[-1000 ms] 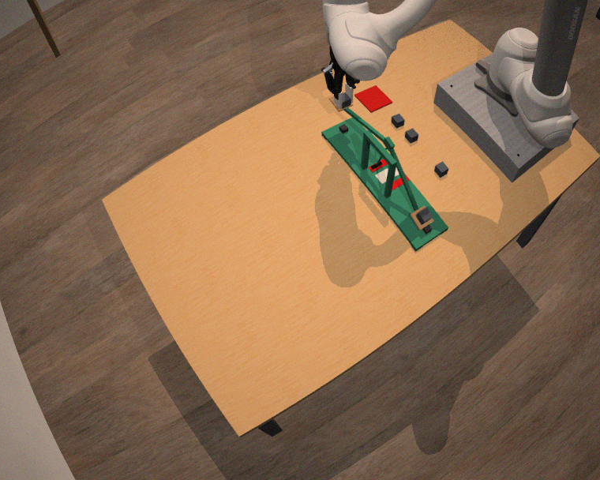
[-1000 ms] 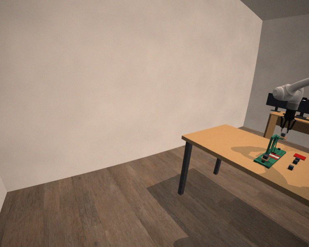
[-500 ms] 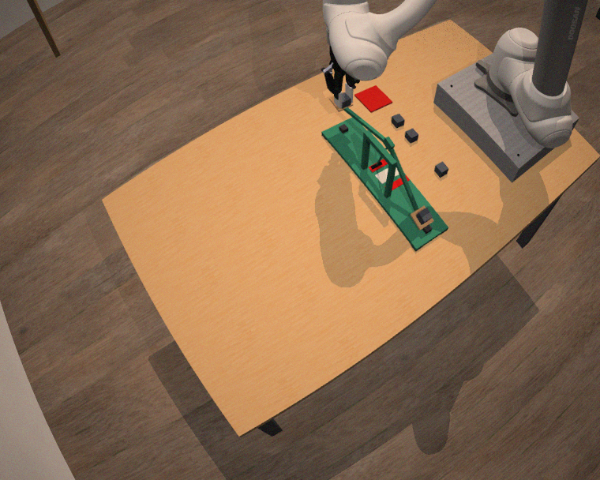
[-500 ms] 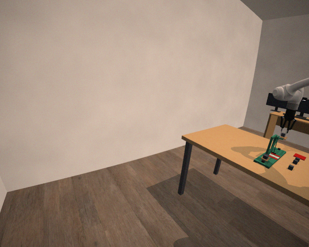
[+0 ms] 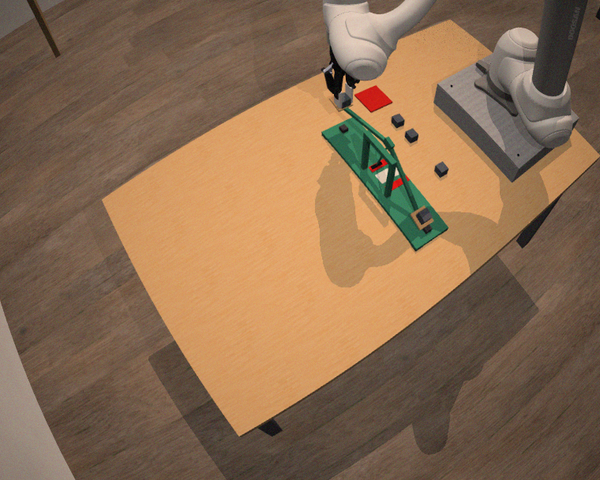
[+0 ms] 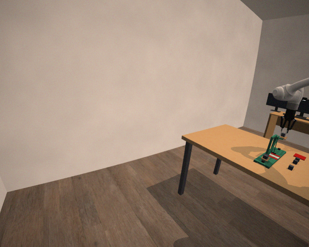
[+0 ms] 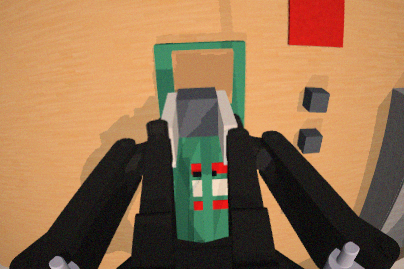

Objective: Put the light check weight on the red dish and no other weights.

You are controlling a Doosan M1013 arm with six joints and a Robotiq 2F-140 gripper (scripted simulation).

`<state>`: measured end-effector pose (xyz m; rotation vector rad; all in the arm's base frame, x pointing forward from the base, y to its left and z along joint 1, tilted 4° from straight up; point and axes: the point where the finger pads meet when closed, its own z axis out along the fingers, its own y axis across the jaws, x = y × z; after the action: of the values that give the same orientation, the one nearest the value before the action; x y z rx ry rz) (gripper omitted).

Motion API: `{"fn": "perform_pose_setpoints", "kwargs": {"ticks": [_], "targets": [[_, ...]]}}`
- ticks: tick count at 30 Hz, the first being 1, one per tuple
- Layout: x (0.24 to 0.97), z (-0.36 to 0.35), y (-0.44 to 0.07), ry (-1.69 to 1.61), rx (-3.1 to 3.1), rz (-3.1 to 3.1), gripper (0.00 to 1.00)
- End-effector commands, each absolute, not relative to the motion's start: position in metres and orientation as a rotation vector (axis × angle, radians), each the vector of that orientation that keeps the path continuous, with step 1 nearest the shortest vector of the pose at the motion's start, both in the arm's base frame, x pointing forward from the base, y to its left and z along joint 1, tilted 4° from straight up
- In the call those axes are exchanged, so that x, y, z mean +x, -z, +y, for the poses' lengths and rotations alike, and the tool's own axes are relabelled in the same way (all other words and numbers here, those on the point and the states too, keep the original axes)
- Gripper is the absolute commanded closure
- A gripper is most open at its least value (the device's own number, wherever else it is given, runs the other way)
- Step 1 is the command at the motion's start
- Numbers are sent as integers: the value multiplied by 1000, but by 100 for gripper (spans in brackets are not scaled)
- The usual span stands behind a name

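My gripper [image 5: 344,97] [image 6: 283,132] [image 7: 197,107] is shut on a dark weight [image 5: 346,100] [image 7: 197,111] at the far pan [image 7: 202,67] of the green rocker balance [image 5: 423,241] [image 6: 267,165]. That pan is raised; whether it bears the held weight is not clear. Another weight [image 5: 424,215] [image 6: 266,156] sits on the low near pan. The black pointer [image 5: 376,166] is over the far red field. The red dish [image 5: 373,99] [image 6: 299,156] [image 7: 316,14] lies flat with nothing on it. Three loose weights [image 5: 397,121] [image 5: 411,136] [image 5: 441,169] stand beside the balance.
The grey robot base block [image 5: 476,124] stands to the right of the loose weights. Small black blocks [image 5: 343,128] [image 5: 427,229] sit at both ends of the balance's base. The balance's uprights [image 5: 365,152] [image 5: 389,181] stand between the pans. The wooden table [image 5: 212,258] carries all of it.
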<state>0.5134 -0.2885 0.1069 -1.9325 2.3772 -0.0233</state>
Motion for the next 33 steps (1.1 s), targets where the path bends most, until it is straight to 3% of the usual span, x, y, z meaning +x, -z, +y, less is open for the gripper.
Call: {"fn": "perform_pose_setpoints", "kwargs": {"ticks": [1,13,25,33], "targets": [[512,-291,-111,24,-1932,2382,76],[496,-287,-110,19,-1831,2459,76],[365,-259,-102,19,-1831,2459,76],[342,-254,-101,19,-1831,2459,76]]}}
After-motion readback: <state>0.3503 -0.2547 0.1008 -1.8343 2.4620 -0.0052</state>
